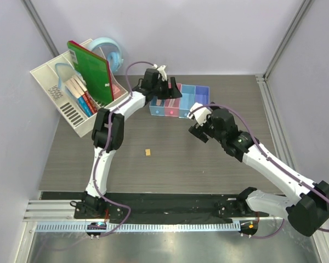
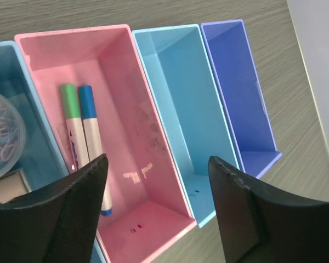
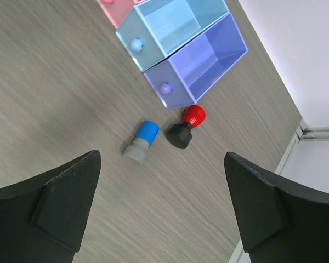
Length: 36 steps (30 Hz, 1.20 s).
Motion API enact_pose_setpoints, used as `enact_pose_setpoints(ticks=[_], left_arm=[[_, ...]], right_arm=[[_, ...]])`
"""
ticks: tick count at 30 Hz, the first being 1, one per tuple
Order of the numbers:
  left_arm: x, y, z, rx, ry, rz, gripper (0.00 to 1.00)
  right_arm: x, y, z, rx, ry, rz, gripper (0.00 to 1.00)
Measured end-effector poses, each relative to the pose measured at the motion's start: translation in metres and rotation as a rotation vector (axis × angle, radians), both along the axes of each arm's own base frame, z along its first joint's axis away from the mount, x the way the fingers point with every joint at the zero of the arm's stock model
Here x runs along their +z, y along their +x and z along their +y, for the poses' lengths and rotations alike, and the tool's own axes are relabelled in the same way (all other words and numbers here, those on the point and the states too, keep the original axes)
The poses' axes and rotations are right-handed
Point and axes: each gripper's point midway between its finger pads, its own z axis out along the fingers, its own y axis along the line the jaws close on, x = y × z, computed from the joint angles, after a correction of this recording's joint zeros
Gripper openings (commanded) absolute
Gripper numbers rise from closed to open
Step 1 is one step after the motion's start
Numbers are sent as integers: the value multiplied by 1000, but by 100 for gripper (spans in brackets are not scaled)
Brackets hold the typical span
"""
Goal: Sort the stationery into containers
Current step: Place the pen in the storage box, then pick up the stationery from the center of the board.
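The joined bins (image 1: 187,94) stand at the back middle of the table. In the left wrist view the pink bin (image 2: 131,98) holds the green-capped pen (image 2: 70,118) and the blue-capped pen (image 2: 89,123). The blue bin (image 2: 178,93) and the violet bin (image 2: 236,87) look empty. My left gripper (image 2: 158,161) is open and empty above the pink bin (image 1: 165,87). My right gripper (image 3: 162,158) is open and empty above the blue-grey cylinder (image 3: 141,141) and the red-and-black cylinder (image 3: 186,127), which lie beside the violet bin (image 3: 200,66). The orange block (image 1: 148,152) lies alone mid-table.
The light-blue bin (image 2: 38,131) holds a round tub of clips (image 2: 3,131) and a pale block. A white slotted organizer (image 1: 71,112) with a green book (image 1: 90,68) stands at the back left, with a pair of light-blue headphones behind it.
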Motion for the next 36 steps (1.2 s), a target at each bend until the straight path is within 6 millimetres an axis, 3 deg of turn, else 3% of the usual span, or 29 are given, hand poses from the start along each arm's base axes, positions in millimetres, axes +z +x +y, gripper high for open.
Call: enact_pose_setpoints(ticks=[4, 6, 7, 13, 16, 19, 21, 24, 28, 32, 36], left_arm=[[12, -1, 9, -9, 16, -23, 92], [21, -2, 20, -5, 49, -45, 93], [28, -3, 29, -2, 71, -65, 100], [74, -23, 72, -29, 180, -197, 100], [81, -46, 95, -47, 248, -228, 100], [65, -82, 115, -97, 324, -190, 100], [49, -102, 122, -138, 360, -153, 94], [14, -137, 134, -213, 424, -54, 86], [-25, -181, 153, -313, 506, 90, 86], [-39, -209, 165, -375, 547, 173, 87], [-40, -228, 172, -413, 566, 215, 87]], right_arm=[[-7, 21, -3, -61, -2, -28, 100], [-13, 35, -6, -106, -2, -38, 100], [-17, 42, -7, -127, -1, -40, 100], [-29, 78, -14, -228, 21, -33, 100], [-25, 89, -13, -253, 30, -48, 100], [-24, 95, -13, -268, 34, -52, 99], [-27, 98, -13, -276, 33, -46, 98], [-41, 101, -17, -294, 25, -19, 97], [-65, 107, -31, -341, 16, 39, 96], [-88, 108, -49, -389, 11, 106, 94], [-100, 108, -56, -407, 21, 147, 89]])
